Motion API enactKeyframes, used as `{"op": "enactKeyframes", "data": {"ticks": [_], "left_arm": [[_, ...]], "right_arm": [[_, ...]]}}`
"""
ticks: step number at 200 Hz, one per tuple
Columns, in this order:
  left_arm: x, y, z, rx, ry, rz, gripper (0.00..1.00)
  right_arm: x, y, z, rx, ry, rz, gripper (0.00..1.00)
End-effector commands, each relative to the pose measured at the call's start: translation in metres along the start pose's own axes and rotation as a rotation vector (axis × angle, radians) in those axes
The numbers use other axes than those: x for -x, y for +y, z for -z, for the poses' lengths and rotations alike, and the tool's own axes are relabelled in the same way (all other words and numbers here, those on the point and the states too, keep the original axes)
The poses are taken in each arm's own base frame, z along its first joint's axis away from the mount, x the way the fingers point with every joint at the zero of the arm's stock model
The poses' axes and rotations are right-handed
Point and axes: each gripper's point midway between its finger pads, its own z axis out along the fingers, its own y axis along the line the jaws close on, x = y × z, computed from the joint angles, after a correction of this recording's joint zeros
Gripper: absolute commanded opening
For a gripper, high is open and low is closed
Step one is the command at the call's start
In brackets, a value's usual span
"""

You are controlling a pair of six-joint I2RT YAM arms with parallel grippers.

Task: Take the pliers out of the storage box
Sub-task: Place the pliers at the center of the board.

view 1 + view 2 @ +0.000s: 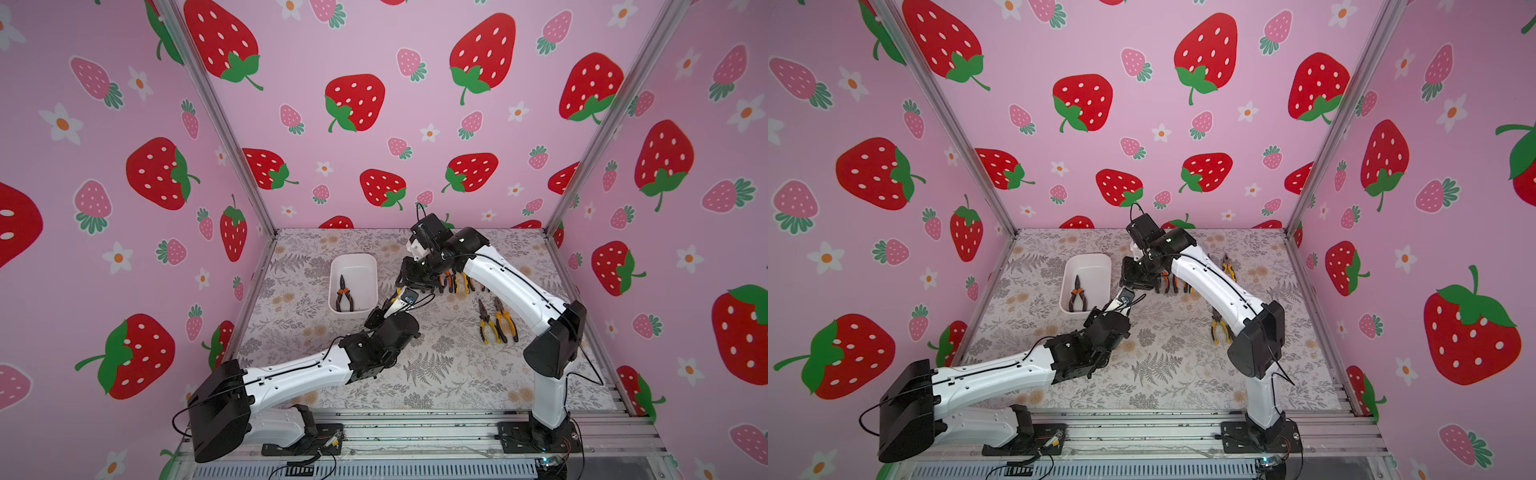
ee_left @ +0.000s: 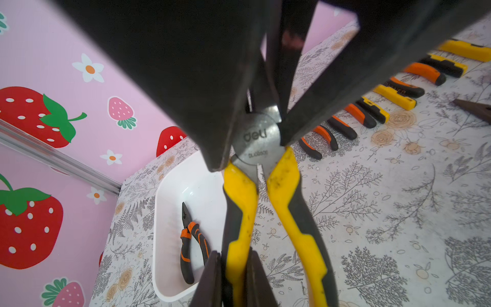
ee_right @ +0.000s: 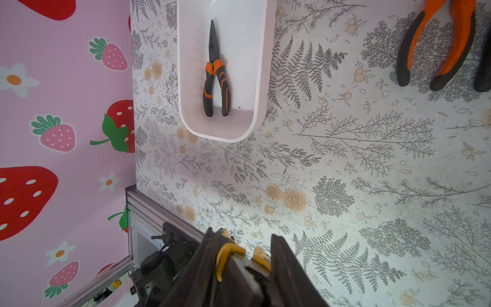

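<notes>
One orange-handled pliers (image 1: 344,296) lies flat inside the storage box (image 1: 365,274), off to the robot's left. Just beside the box, above the floral tabletop (image 1: 436,365), a yellow-handled pliers (image 2: 281,191) is held by both arms. The left gripper (image 2: 233,252) pinches one handle, and the right gripper (image 2: 252,148) presses its fingers against either side of the pivot. A row of pliers (image 2: 357,113) lies on the tabletop beyond; two more pliers (image 1: 496,322) lie apart, to the robot's right.
</notes>
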Motion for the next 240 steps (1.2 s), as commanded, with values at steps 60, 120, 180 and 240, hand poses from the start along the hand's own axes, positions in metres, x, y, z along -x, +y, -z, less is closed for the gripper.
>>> {"op": "enactKeyframes", "data": {"ticks": [60, 120, 180, 240], "left_arm": [[0.037, 0.018, 0.008, 0.054, -0.085, 0.122, 0.00], [0.030, 0.019, 0.018, -0.001, -0.051, 0.185, 0.36], [0.011, 0.020, 0.050, -0.113, -0.026, 0.290, 0.51], [-0.018, 0.011, 0.057, -0.135, 0.035, 0.301, 0.49]], "right_arm": [[0.000, -0.004, 0.007, -0.024, -0.044, -0.009, 0.00], [0.009, -0.025, 0.011, -0.108, -0.121, 0.037, 0.00], [0.011, -0.065, 0.013, -0.195, -0.125, 0.033, 0.00], [-0.035, -0.145, -0.009, -0.225, 0.058, 0.033, 0.00]]}}
